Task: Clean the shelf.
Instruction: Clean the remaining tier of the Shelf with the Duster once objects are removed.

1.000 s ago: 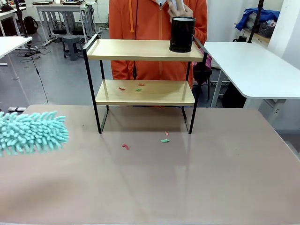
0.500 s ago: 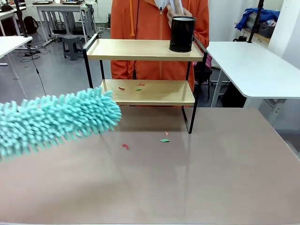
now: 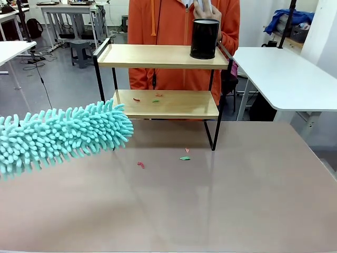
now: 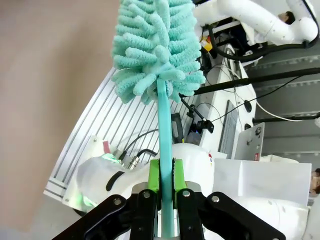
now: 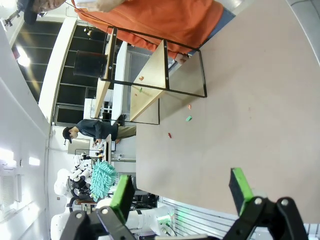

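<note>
Duster (image 3: 63, 136) swung toward shelf (image 3: 158, 56), scraps (image 3: 185, 157) on brown table (image 3: 253, 200), desks (image 3: 284, 74) behind

We face the shelf (image 3: 152, 55) across the table (image 3: 253, 200), and from just behind the right tool (image 5: 181, 180) see both sideways.

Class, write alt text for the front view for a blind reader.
A fluffy turquoise duster reaches in from the left over the table, its tip by the front left leg of a two-tier wooden shelf. Red and green scraps lie on the lower board and the table; a black cup stands on top, a person in orange behind.
</note>
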Robot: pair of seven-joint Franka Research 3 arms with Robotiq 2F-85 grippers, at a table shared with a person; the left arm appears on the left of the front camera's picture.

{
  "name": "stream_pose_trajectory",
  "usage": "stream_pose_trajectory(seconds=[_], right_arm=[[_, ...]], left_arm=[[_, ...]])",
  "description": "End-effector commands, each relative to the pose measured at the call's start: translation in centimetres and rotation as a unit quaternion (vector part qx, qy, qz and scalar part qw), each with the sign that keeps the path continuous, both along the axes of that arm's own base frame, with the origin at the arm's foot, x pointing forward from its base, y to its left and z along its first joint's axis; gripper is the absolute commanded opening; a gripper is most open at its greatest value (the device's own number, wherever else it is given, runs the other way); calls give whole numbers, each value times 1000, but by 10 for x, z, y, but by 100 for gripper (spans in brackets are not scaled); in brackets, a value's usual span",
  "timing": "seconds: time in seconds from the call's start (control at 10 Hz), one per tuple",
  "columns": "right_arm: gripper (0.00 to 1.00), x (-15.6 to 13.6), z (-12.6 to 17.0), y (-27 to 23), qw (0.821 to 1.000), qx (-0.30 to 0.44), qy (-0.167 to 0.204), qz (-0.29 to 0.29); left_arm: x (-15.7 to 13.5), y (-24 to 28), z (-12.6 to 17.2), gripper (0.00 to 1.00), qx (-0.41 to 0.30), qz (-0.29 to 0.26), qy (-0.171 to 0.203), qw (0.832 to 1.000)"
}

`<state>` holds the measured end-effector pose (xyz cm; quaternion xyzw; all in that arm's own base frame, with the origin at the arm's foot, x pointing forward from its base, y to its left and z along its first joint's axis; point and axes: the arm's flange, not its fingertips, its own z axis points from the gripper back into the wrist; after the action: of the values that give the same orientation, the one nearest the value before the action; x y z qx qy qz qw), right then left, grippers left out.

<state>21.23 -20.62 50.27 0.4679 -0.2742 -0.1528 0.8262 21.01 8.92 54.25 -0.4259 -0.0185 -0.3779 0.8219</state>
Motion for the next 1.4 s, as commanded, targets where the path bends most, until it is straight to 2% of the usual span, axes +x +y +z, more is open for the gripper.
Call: stream_pose_trajectory(seconds=[0.0, 0.2, 0.3, 0.7, 0.8, 1.0, 1.1, 1.3], right_arm=[[100, 2, 1, 1, 1000, 2, -18, 4], [100, 2, 1, 1, 1000, 2, -18, 4], [100, 2, 1, 1, 1000, 2, -18, 4], [100, 2, 1, 1, 1000, 2, -18, 4], [100, 2, 1, 1, 1000, 2, -18, 4], [100, 2, 1, 1, 1000, 2, -18, 4], [100, 2, 1, 1, 1000, 2, -18, 4], [100, 2, 1, 1, 1000, 2, -18, 4]], left_arm=[[-9, -29, -3, 12, -7, -15, 1, 1000], [-15, -80, -1, 12, 4, -11, -9, 1000], [-15, -107, 2, 12, 18, 39, -29, 999], [1, -165, -2, 12, 104, 159, -13, 982], [6, -172, 0, 12, 110, 190, -28, 975], [16, -172, 9, 12, 64, 239, -61, 967], [12, -167, 12, 12, 111, 186, -38, 976], [12, -167, 12, 12, 111, 186, -38, 976]])
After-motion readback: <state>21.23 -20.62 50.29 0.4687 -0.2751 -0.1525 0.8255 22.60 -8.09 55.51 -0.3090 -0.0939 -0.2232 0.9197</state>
